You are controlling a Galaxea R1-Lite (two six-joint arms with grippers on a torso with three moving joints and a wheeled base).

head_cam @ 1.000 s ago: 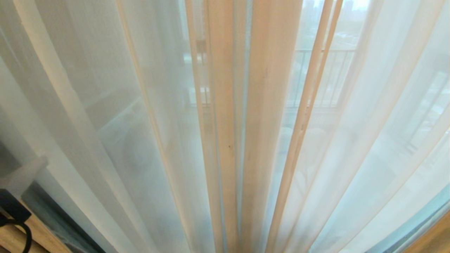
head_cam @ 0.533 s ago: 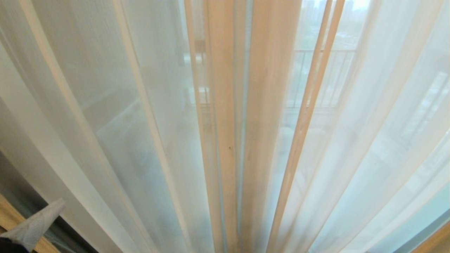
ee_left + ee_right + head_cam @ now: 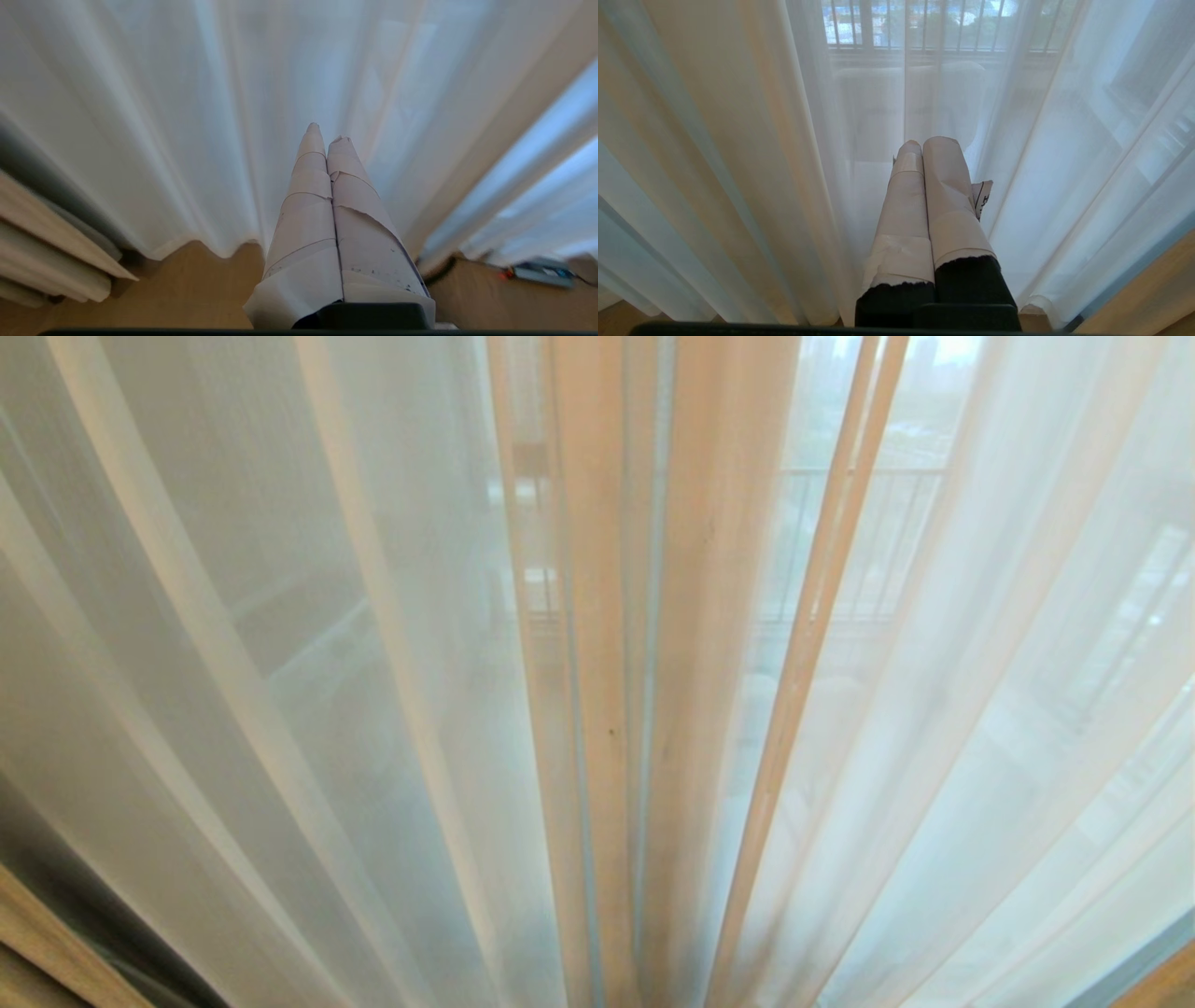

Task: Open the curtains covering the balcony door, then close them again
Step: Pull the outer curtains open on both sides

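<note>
The sheer white curtains [image 3: 308,691] hang drawn across the whole head view, and their two beige-edged inner hems [image 3: 644,709] meet at the middle. The balcony door shows only as a dark frame strip [image 3: 65,905] at the lower left. My left gripper [image 3: 325,133] is shut on nothing, and its paper-taped fingers [image 3: 308,210] point at the sheer's folds well above the hem. A heavy cream drape [image 3: 51,261] is bunched beside it. My right gripper [image 3: 927,142] is shut and empty, close in front of the sheer [image 3: 1041,186]. Neither arm is in the head view.
Wooden floor [image 3: 196,289] runs under the curtain hems. A small device with a cable [image 3: 542,273] lies on the floor by the curtain foot. A balcony railing [image 3: 924,23] and a pale bulky object [image 3: 878,107] show through the sheers.
My left gripper's taped tip, seen at the head view's lower left corner, has dropped out of that view. The folds of the left sheer have swung and settled across that corner.
</note>
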